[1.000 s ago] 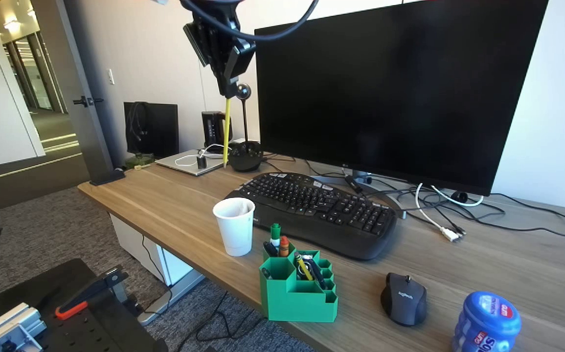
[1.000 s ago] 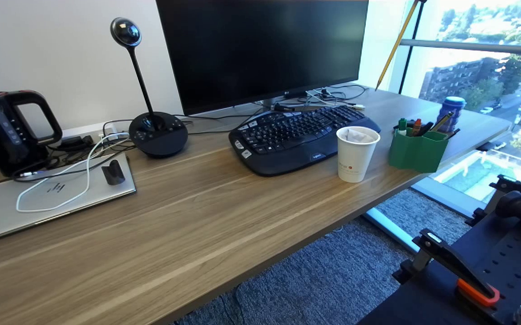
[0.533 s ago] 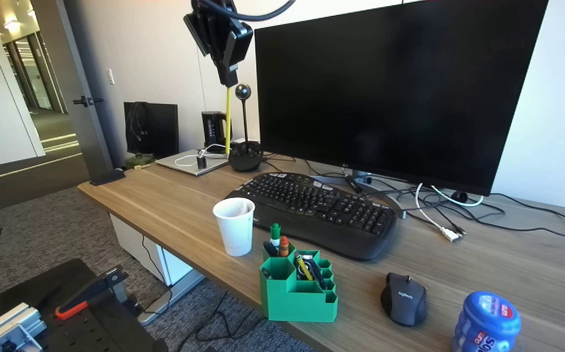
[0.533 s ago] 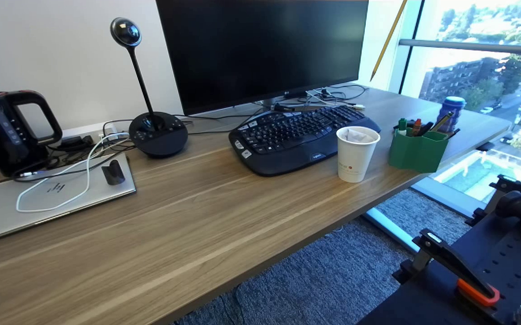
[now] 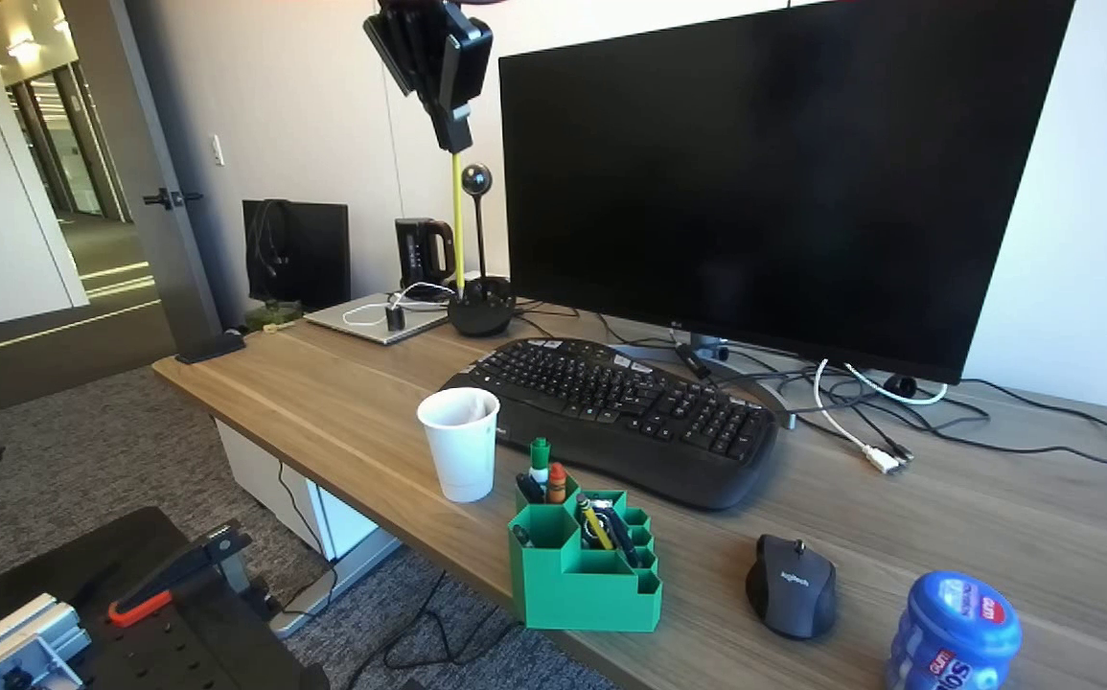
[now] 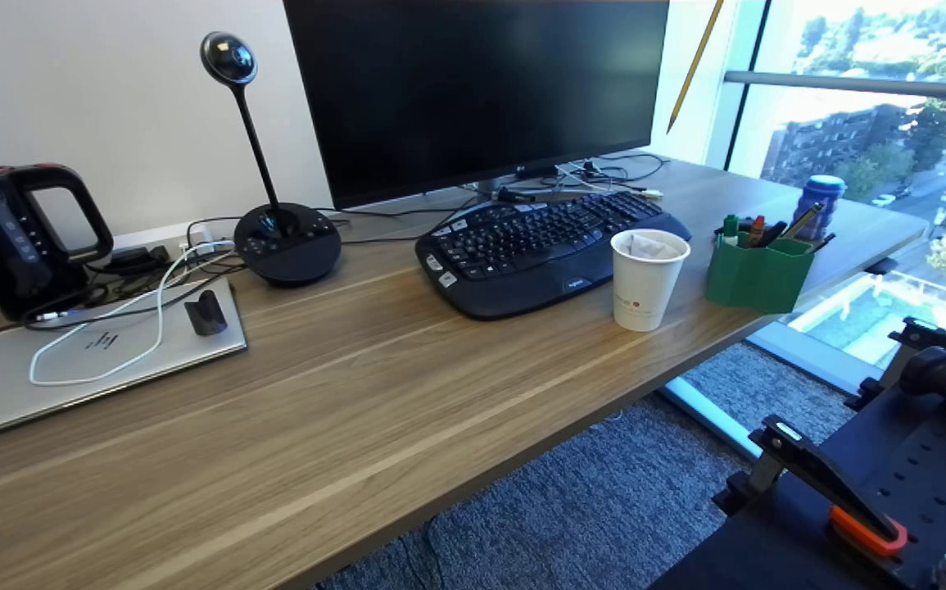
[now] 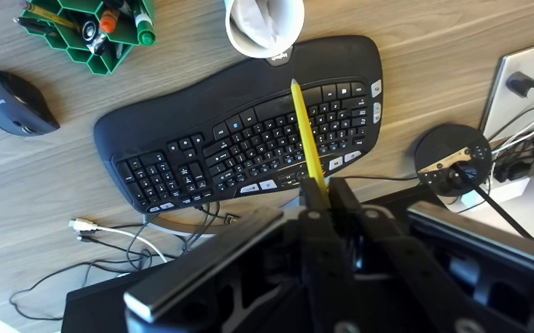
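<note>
My gripper (image 5: 455, 142) hangs high above the desk, pointing down, in an exterior view. It is shut on a long yellow pencil (image 5: 458, 216). In the wrist view the fingertips of the gripper (image 7: 324, 189) pinch the pencil (image 7: 307, 132) near one end. Its grey point reaches out over the black keyboard (image 7: 243, 125), with nothing touching it. In an exterior view only the pencil (image 6: 694, 70) shows, tilted, and the gripper is out of frame. A white paper cup (image 5: 462, 450) with something white inside stands in front of the keyboard. The green pen holder (image 5: 591, 604) stands beside it with pens and markers.
A large black monitor (image 5: 754, 192) stands behind the keyboard. A round-based camera on a stalk (image 6: 288, 246), a black kettle (image 6: 14, 238) and a closed laptop (image 6: 112, 352) stand further along. A mouse (image 5: 793, 586), blue gum tub (image 5: 956, 632) and loose cables (image 5: 841, 412) lie around.
My gripper has risen with the pencil still in it. The pencil's point has moved up and a little toward the monitor in an exterior view. The things on the desk have not moved.
</note>
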You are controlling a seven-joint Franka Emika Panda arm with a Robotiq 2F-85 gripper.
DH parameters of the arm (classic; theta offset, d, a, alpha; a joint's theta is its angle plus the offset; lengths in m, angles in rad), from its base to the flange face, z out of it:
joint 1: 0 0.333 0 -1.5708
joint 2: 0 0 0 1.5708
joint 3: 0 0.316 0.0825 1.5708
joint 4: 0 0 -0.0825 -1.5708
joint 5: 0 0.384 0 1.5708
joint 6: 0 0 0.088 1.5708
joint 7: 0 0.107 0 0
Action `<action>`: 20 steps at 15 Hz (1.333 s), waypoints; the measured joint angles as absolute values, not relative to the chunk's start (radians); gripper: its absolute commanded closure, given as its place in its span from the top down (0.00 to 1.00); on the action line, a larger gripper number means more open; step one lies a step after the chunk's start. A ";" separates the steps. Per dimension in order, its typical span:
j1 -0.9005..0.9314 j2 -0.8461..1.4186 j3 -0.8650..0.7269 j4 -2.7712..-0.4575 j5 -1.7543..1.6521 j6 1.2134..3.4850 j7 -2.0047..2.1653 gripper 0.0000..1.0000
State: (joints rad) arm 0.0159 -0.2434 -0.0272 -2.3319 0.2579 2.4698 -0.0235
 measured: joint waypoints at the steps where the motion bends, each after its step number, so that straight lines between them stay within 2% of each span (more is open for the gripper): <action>1: 0.016 -0.243 -0.027 -2.332 0.256 2.469 -0.023 0.02; 20: -0.001 -0.219 -0.030 -2.397 0.181 2.464 -0.022 0.02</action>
